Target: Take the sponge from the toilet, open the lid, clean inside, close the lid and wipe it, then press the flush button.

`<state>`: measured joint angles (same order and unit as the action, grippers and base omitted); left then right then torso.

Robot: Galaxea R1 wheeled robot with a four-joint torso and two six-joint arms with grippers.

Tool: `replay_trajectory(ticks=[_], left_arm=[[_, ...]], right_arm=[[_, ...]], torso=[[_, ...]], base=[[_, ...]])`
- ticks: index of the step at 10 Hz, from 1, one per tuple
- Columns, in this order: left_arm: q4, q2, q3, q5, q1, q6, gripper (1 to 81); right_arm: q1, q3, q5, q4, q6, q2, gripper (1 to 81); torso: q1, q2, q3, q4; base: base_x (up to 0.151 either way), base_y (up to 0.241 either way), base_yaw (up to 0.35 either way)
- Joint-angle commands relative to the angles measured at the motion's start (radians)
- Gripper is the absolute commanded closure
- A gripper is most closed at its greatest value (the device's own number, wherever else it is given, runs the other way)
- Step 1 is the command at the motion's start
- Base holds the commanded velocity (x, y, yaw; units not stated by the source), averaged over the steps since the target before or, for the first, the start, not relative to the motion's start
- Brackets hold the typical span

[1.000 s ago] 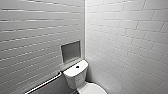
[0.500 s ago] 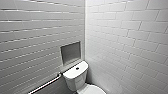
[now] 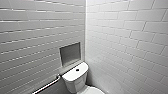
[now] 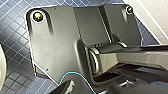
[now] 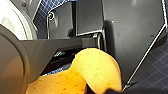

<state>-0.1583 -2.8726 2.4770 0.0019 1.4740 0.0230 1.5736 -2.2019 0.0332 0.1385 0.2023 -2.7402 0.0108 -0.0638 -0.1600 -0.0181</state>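
Shifting slightly in head view against a second ago, walls and all: read as camera motion, not toilet motion. Clamping sponge in right gripper, bent over on itself. Can't tell open or closed for left gripper. Likely carrying sponge in for bowl work: keep clamp firm, don't let the fold spring loose, get lid fully into head view before reaching. From head camera: flush button on tank top, niche, rail. From right wrist instead: sponge up close, blue floor, white porcelain curve nearby.
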Motion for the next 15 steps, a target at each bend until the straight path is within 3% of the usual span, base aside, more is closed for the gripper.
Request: replay_trajectory(ticks=[1, 15], left_arm=[[0.005, 0.007, -0.010, 0.053, -0.039, -0.006, 1.0], [0.005, 0.002, -0.010, 0.053, -0.037, -0.006, 1.0]], right_arm=[[-0.030, 0.010, -0.052, -0.005, -0.001, 0.015, 81.1], [-0.026, 0.025, -0.052, 0.006, -0.001, 0.011, 81.1]], torso=[[0.000, 0.000, 0.000, 0.000], [0.000, 0.000, 0.000, 0.000]], base=[[0.079, 0.000, 0.000], [0.085, 0.000, 0.000]])
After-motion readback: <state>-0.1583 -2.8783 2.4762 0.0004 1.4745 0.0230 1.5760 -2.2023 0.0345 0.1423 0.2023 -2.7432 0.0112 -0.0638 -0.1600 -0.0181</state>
